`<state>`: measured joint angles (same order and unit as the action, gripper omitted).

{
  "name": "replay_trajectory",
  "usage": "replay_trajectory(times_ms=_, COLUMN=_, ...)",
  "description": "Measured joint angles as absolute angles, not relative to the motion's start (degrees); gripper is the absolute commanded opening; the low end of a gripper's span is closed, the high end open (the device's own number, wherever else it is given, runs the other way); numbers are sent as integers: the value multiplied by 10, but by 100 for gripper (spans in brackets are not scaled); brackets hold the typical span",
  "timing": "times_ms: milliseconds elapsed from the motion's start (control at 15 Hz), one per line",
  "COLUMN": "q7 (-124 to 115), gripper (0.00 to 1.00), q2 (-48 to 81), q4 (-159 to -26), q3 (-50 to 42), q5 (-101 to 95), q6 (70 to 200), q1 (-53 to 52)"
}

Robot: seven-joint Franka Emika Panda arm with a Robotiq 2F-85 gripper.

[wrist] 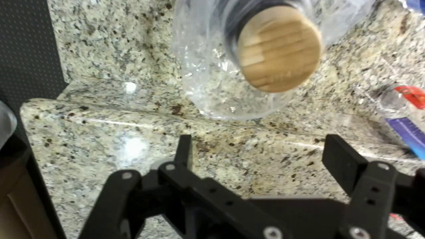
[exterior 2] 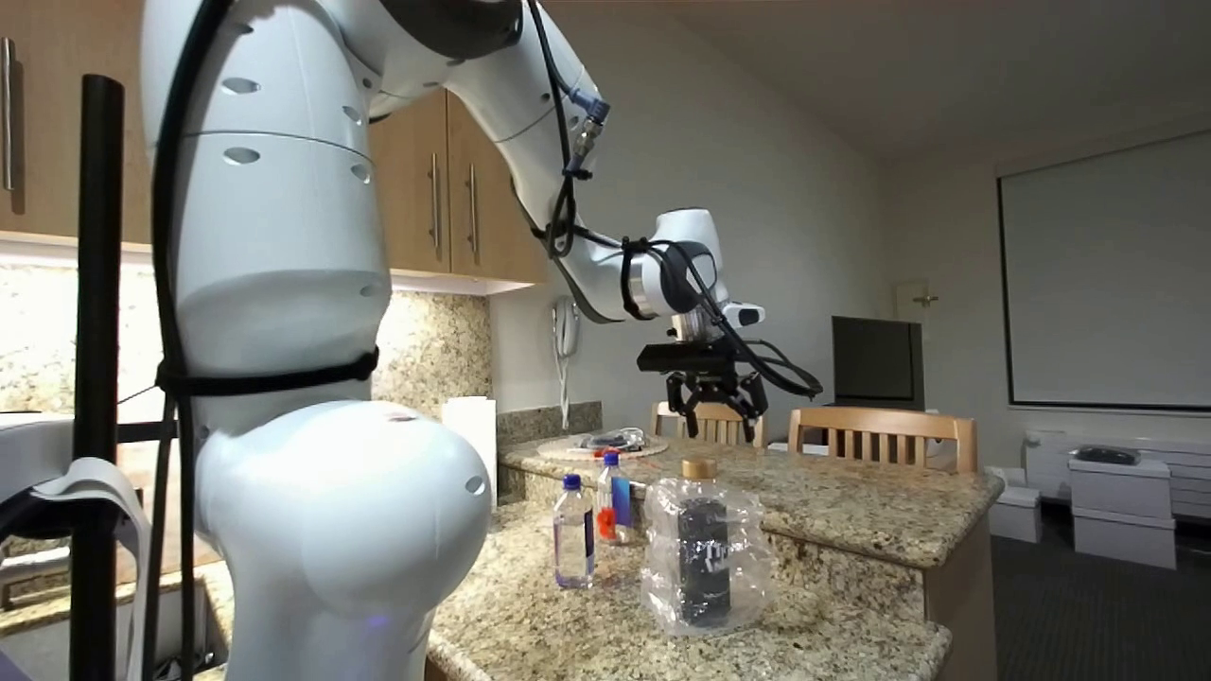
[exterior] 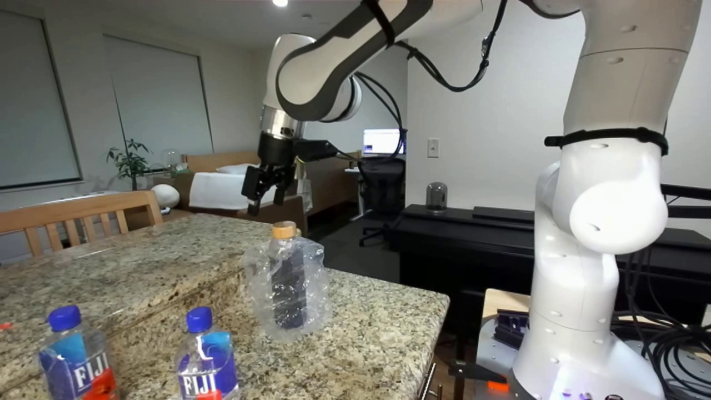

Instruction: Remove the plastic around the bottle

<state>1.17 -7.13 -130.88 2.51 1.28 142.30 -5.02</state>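
Though in plastic (exterior: 318,289), bottle (exterior: 288,286) upright.

Crinkly, glossy clear plastic (exterior: 316,284) — wood-grain top (wrist: 280,49) on the dark bottle (exterior 2: 705,579) — shiny, stone-like counter (exterior: 372,328).

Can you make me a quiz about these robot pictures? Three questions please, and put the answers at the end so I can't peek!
1. True or false: the dark bottle has plastic around it.

2. What colour are the caps on the two FIJI bottles?
A) Red
B) Blue
C) Green

3. Fill in the gap: the claw is wide ____, holding nothing.

Key
1. True. The plastic goes round its sides, and its tan top pokes out.
2. B. Both caps are blue.
3. Open. In the wrist view you can see the counter between its fingers.
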Motion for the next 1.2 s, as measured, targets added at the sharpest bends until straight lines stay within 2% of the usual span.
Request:
replay_trajectory(times_ms=600, q7=21, gripper=100, q2=-118, q4=-1297, q3=62, q5=11, q6=1321, q1=-82)
replay_trajectory(times_ms=1200, q7=45, gripper=100, q2=-111, q4=-1298, q3=67, q5=21, q6=1256, q1=-94)
